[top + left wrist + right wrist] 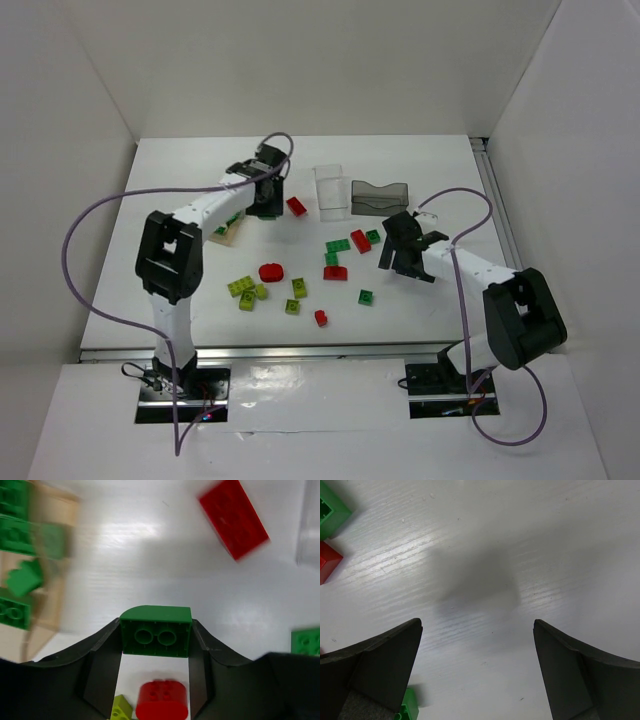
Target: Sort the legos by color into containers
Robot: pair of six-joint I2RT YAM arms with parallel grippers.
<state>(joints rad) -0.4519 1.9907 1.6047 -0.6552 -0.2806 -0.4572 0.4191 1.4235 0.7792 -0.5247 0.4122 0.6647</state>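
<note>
My left gripper (266, 197) (155, 645) is shut on a dark green brick (155, 630) with a rounded top and holds it above the table, just right of the tan box (226, 233) (52, 587), which holds several green bricks (15, 527). A red brick (297, 207) (234, 517) lies between it and the clear box (330, 190). The smoky grey box (380, 197) stands right of the clear one. My right gripper (405, 252) (477, 630) is open and empty over bare table. Red, green and lime bricks lie scattered mid-table, among them a red rounded one (271, 271) (162, 700).
Lime bricks (245, 290) lie front left of the scatter, and a lime brick (366, 296) and a red one (320, 317) lie nearest the front edge. In the right wrist view a green brick (330, 512) and a red one (327, 562) sit at the left edge.
</note>
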